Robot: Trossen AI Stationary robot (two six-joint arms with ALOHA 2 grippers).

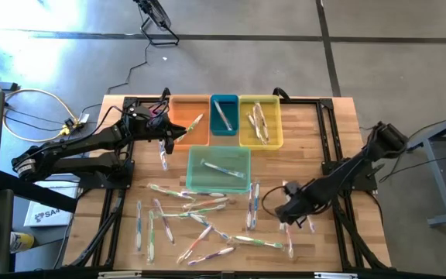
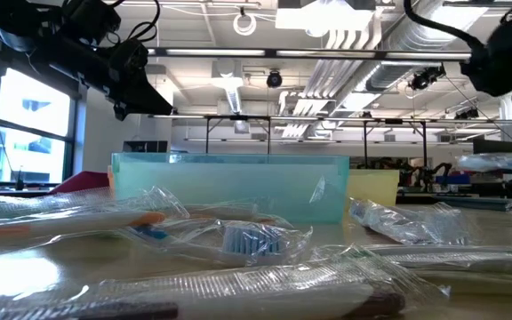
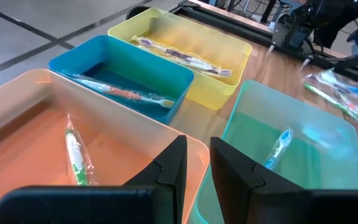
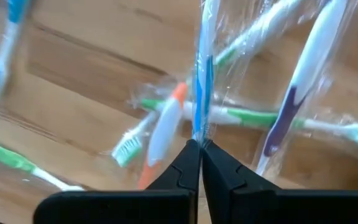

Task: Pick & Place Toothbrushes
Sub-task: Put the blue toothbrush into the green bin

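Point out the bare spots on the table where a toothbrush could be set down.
Bare wood lies between the yellow bin and the table's right edge, and left of the green bin, below the orange bin. The front is crowded with wrapped toothbrushes, where the right claw works.

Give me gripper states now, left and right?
Left gripper: empty, jaws slightly apart, above the orange plastic bin.
Right gripper: shut on a blue wrapped plastic toothbrush.
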